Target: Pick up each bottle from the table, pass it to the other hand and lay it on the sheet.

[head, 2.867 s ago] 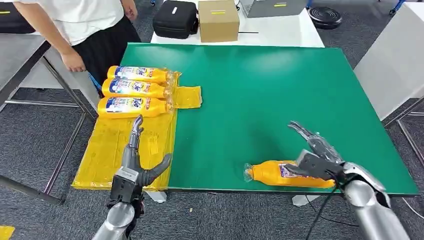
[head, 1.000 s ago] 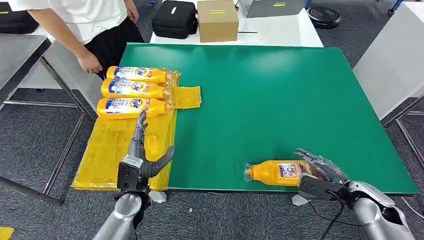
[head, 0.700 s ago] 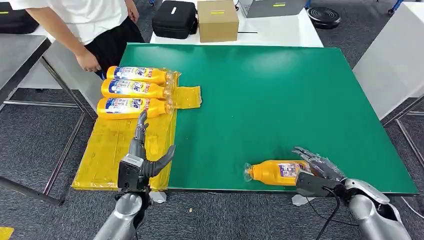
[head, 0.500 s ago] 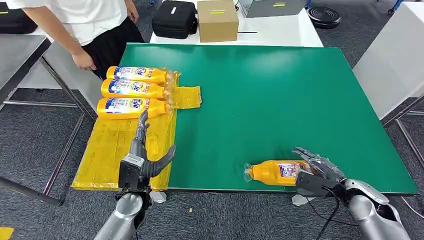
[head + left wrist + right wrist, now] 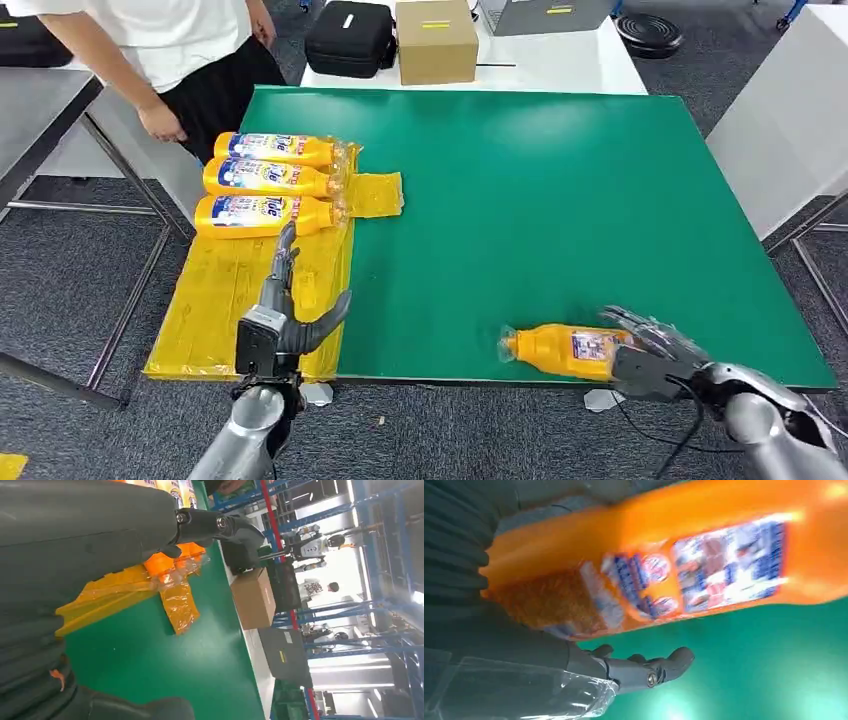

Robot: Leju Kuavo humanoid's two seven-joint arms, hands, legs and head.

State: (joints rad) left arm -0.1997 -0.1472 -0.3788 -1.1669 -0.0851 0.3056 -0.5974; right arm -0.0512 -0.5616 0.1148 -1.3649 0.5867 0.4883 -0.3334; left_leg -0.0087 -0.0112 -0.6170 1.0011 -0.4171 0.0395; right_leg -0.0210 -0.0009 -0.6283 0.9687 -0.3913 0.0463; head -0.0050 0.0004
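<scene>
Cupping the glossy orange plastic bottle (image 5: 565, 350), the right hand (image 5: 655, 352) grasps it; left hand (image 5: 285, 315) splayed, released.

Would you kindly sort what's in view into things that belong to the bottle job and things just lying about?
Belongs to the job:
orange bottle at the right hand
left hand
three bottles already on the yellow sheet

Just lying about:
black case
cardboard box
</scene>
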